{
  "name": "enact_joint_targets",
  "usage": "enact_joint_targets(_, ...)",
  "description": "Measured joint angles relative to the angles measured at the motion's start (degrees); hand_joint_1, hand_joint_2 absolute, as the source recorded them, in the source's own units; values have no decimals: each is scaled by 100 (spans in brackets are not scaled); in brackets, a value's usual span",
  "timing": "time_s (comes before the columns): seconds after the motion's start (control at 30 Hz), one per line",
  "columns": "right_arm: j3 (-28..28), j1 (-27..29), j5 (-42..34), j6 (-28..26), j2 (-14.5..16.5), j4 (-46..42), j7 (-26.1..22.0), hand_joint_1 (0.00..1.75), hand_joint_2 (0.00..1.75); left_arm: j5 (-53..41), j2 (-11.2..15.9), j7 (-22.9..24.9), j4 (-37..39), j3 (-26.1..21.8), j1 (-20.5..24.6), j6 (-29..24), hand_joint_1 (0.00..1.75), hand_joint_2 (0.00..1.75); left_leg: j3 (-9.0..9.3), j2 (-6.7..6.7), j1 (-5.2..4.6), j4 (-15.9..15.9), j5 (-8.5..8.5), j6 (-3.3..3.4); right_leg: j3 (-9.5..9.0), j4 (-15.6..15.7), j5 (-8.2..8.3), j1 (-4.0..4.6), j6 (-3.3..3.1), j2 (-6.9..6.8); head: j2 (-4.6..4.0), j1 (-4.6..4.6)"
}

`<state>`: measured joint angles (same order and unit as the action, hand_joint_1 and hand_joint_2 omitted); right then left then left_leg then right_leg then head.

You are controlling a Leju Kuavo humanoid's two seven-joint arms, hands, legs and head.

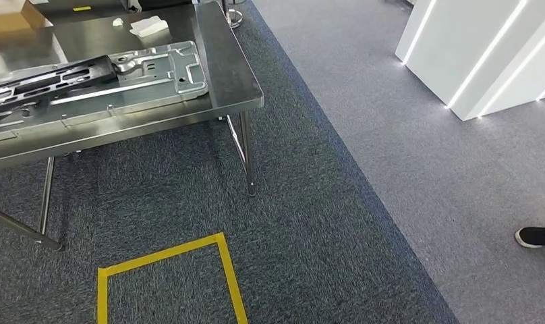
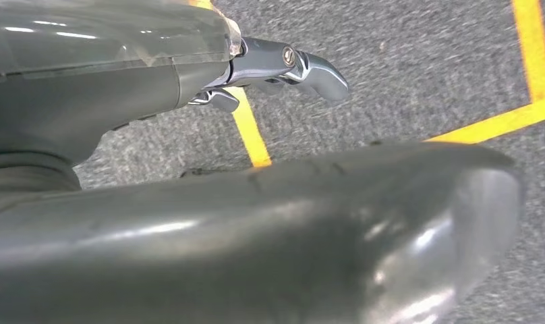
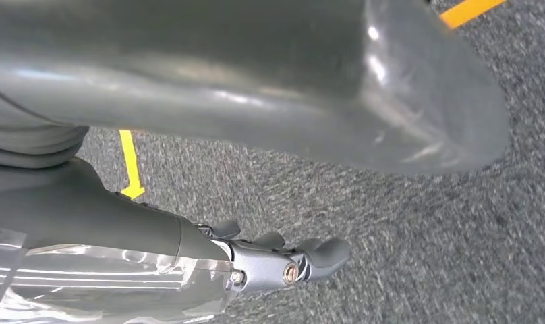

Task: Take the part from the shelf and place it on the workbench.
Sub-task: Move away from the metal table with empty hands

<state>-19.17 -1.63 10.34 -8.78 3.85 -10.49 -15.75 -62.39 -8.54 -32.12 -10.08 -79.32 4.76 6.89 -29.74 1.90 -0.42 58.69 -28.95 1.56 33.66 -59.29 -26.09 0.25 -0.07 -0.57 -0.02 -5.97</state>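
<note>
Status, judged: placing appeared done. The part point(image 1: 88, 77) lay flat on the bench point(image 1: 233, 64), at about ten o'clock in the head view, with no shelf in sight.

Part: long pressed sheet-metal panel, silver, ribbed and punched with holes, a dark bracket lying across its upper face.

Left robot hand point(image 2: 283, 67): hung over carpet and yellow floor tape point(image 2: 249, 135), fingers apart, holding nothing.

Right robot hand point(image 3: 283, 260): likewise over carpet, fingers loose, holding nothing.

Also on the bench: white paper scraps point(image 1: 148, 25).
</note>
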Motion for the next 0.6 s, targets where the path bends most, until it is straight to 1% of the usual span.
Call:
enact_joint_targets(0.07, -12, -1, 2, 4, 2, 0, 14, 0, 0, 3, 12, 70, 0, 0, 7, -10, 0, 0, -6, 2, -1, 11, -27, -55, 3, 68, 48, -33, -38, 36, 0, 0)
enact_joint_targets(0.1, -16, -3, 4, 7, 4, 0, 23, 0, 0, 5, 21, 96, 0, 0, 7, -10, 0, 0, -36, -27, 0, 91, -117, -84, 8, 106, 82, -57, -67, 46, 0, -1)
enact_joint_targets(0.13, -19, -7, 9, 10, 7, 0, 32, 0, 0, 10, 31, 125, 0, 0, 6, -8, 0, 0, -112, -66, 9, 289, -288, -115, 24, 141, 120, -82, -95, 53, 0, -1)
enact_joint_targets(0.2, -21, -10, 19, 19, 8, 0, 50, 0, 0, 27, 44, 169, 0, 0, 4, 9, 0, 0, -354, -129, 49, 941, -734, -167, 92, 150, 178, -87, -126, 73, 0, -2)
enact_joint_targets(0.23, -22, -10, 28, 22, 8, 0, 59, 0, 0, 37, 46, 189, 0, 0, 3, 21, 0, 0, -461, -137, 70, 1259, -896, -192, 136, 145, 207, -87, -126, 89, 0, -2)
enact_joint_targets(0.27, -22, -9, 42, 24, 8, 0, 66, 0, 0, 44, 48, 201, 0, 0, 1, 37, 0, 0, -490, -137, 86, 1416, -947, -211, 181, 136, 239, -88, -116, 111, 0, -1)
enact_joint_targets(0.3, -22, -9, 60, 24, 8, 0, 72, 0, 0, 49, 50, 209, 0, -1, 0, 55, 0, 0, -417, -137, 100, 1360, -889, -225, 228, 124, 271, -93, -100, 134, 0, -1)
enact_joint_targets(0.33, -22, -10, 79, 25, 8, 0, 74, 0, 0, 53, 52, 214, 0, -1, 1, 73, 0, 0, -229, -143, 113, 1072, -739, -231, 278, 106, 305, -100, -77, 162, 0, -1)
enact_joint_targets(0.37, -21, -16, 94, 26, 8, 0, 76, 0, 0, 55, 54, 215, 0, -2, 5, 91, 0, 0, 29, -181, 125, 637, -580, -227, 323, 83, 339, -107, -49, 188, 0, -1)
enact_joint_targets(0.4, -21, -20, 106, 28, 8, 0, 76, 0, 0, 57, 55, 216, 0, -2, 11, 109, 0, 0, 236, -222, 114, 253, -448, -212, 357, 64, 373, -106, -14, 210, 0, -1)
enact_joint_targets(0.43, -20, -25, 114, 32, 8, 0, 76, 0, 0, 58, 54, 216, 0, -2, 16, 123, 0, 0, 374, -257, 105, -20, -360, -185, 380, 52, 406, -105, 25, 230, 0, -2)
enact_joint_targets(0.47, -20, -29, 118, 36, 7, 0, 77, 0, 0, 58, 53, 216, 0, -2, 19, 134, 0, 0, 421, -284, 90, -140, -324, -153, 390, 50, 441, -101, 66, 242, 0, -1)
enact_joint_targets(0.5, -20, -26, 120, 39, 5, 0, 77, 0, 0, 57, 52, 218, 0, -2, 19, 144, 0, 0, 394, -275, 62, -131, -293, -114, 390, 68, 481, -102, 110, 255, 0, -1)
enact_joint_targets(0.53, -20, -15, 120, 42, 3, 1, 77, 0, 0, 56, 50, 218, 0, -2, 18, 151, 0, 0, 372, -256, 58, -138, -244, -68, 396, 94, 529, -112, 156, 269, 0, -1)
enact_joint_targets(0.57, -21, -6, 120, 43, -2, 2, 78, 0, 0, 51, 48, 221, 0, -2, 21, 161, 0, 0, 341, -224, 57, -149, -183, -23, 414, 94, 534, -125, 188, 267, 0, -1)
enact_joint_targets(0.6, -21, -3, 121, 45, -5, 3, 80, 0, 0, 41, 45, 225, 0, -2, 25, 169, 0, 0, 297, -191, 59, -163, -116, 26, 451, 36, 441, -138, 214, 246, 0, 0)
